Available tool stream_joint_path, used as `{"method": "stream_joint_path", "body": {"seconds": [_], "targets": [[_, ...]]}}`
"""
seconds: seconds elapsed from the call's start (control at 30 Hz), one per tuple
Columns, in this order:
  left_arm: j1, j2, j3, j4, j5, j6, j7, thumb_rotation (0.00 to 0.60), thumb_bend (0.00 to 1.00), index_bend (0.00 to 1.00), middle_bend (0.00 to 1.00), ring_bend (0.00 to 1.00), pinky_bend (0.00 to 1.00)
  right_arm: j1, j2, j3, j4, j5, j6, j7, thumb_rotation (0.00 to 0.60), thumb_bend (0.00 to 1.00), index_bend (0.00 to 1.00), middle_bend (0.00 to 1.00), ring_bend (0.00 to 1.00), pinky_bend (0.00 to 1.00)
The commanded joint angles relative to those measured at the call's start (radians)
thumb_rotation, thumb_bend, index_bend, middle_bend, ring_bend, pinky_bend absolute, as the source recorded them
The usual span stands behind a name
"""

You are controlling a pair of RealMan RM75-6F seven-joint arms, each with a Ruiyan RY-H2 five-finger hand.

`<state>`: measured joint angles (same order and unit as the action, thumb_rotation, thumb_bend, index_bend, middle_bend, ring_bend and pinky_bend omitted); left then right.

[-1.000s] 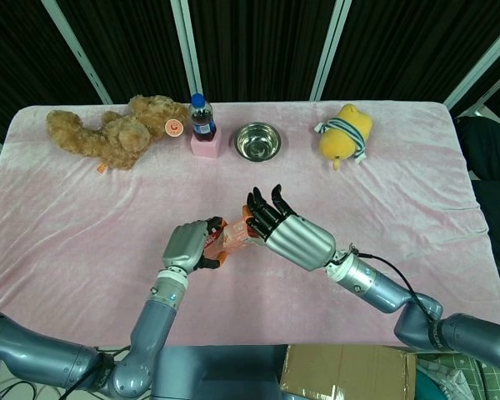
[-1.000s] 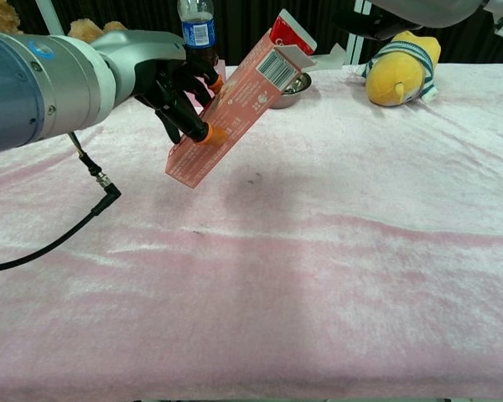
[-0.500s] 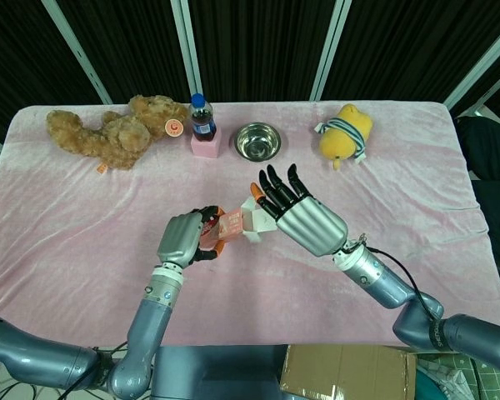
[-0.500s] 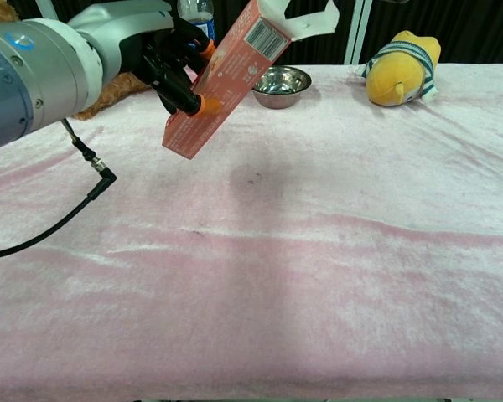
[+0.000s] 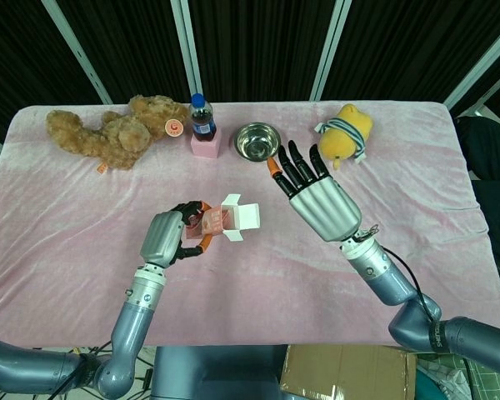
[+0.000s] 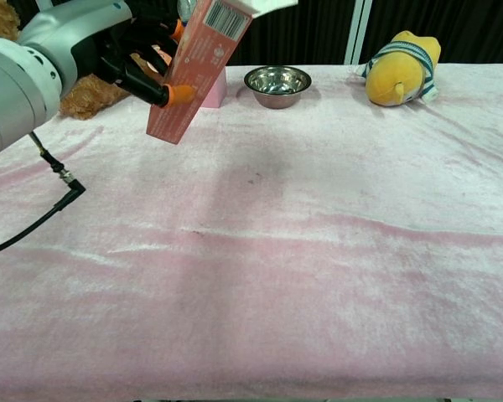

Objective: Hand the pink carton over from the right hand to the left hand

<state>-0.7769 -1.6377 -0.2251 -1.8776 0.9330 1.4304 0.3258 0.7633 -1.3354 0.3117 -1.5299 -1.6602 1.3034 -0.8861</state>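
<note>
Wide rectangular tabletop [image 5: 83,250] under a pale pink velvety cloth, backed by dark curtains. At the far left, a shaggy brown teddy bear [image 5: 117,129] lying on its side, with a small round orange-and-white patch on its foot. At the far right, a plump yellow plush toy with a striped blue-and-white scarf [image 5: 343,133], well apart from the bear.

Right hand [image 5: 317,198] raised above the tabletop right of centre, back toward the head camera, fingers straight and spread, holding nothing; not visible in the chest view. Left hand [image 5: 168,237] left of centre, lifted off the cloth, fingers wrapped round the tall pink cardboard carton with a white flap top [image 5: 221,221]. In the chest view, same left hand [image 6: 109,54] at the upper left, dark fingers with orange tips pressed on the carton's side; pink carton [image 6: 189,71] tilted, top leaning right and away, barcode near the upper end, lower end clear of the cloth. Clear gap between carton and right hand.

Between the toys along the far edge, a shiny round steel bowl [image 5: 257,140], upright. Just left of it, a small pink block [image 5: 204,148] carrying a clear plastic bottle with a blue cap and blue label [image 5: 202,117]. Thin black cable [image 6: 42,230] trailing over the cloth at the chest view's left.
</note>
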Motion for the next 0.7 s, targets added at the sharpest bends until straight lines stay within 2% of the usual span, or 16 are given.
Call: {"method": "stream_joint_path", "body": {"seconds": [0.03, 0.27, 0.5, 0.7], "targets": [[0.008, 0.035, 0.014, -0.005, -0.020, -0.030, 0.058, 0.600, 0.36, 0.40, 0.37, 0.32, 0.44, -0.011, 0.001, 0.000, -0.016, 0.026, -0.004, -0.007, 0.600, 0.36, 0.15, 0.16, 0.12, 0.28], [0.027, 0.122, 0.083, -0.001, -0.035, -0.065, 0.178, 0.600, 0.36, 0.40, 0.37, 0.32, 0.44, -0.050, 0.015, -0.016, -0.035, 0.078, 0.003, 0.011, 0.600, 0.35, 0.15, 0.16, 0.12, 0.28], [0.059, 0.179, 0.174, 0.040, -0.056, -0.084, 0.301, 0.600, 0.36, 0.40, 0.37, 0.32, 0.43, -0.097, 0.041, -0.048, -0.023, 0.103, 0.016, 0.051, 0.600, 0.35, 0.15, 0.16, 0.12, 0.28], [0.093, 0.180, 0.210, 0.077, -0.063, -0.101, 0.313, 0.600, 0.31, 0.38, 0.35, 0.31, 0.41, -0.123, 0.054, -0.075, -0.015, 0.107, 0.019, 0.078, 0.600, 0.35, 0.15, 0.16, 0.12, 0.27]]}}
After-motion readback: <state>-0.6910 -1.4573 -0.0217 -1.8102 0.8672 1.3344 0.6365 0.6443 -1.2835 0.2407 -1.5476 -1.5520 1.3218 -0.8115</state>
